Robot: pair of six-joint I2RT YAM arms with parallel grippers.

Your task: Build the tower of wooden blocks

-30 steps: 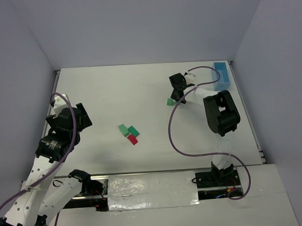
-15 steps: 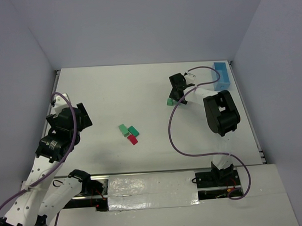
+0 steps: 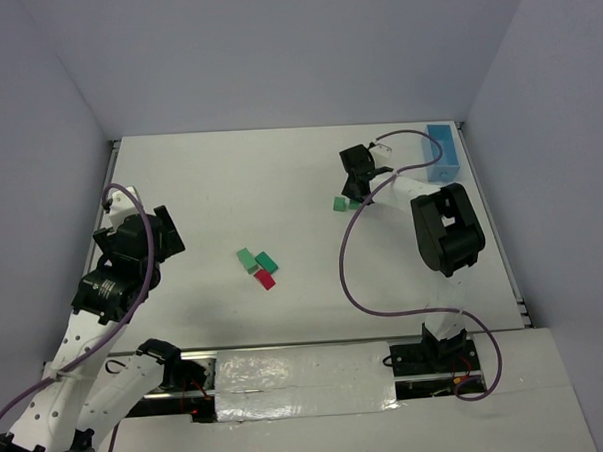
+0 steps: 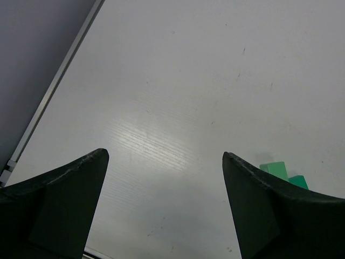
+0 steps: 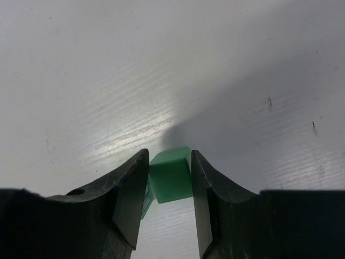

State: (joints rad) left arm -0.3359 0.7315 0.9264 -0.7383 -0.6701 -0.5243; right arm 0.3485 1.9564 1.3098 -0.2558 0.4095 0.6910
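1. Firstly, one light blue tray [image 3: 445, 156] is seen at the far right corner of the table [image 3: 279, 177]. Its inside is too small in the top view for any contents to be told.
2. Four green pieces are counted in all. Two green blocks are found on the right, near the tray. A left green block [image 3: 246, 258] and a right green block [image 3: 267, 260] are laid just beside each other mid-table.
3. One red wedge [image 3: 265, 280] is placed just at the near side of that pair; no piece is stacked on another.
4. One green block near the tray is pinched by the right gripper [image 5: 168, 157], with a finger pressed to each side. Whether it is lifted off the table cannot be told.
5. The left gripper [image 4: 164, 156] is held spread wide over bare table on the left, well apart from the pieces.
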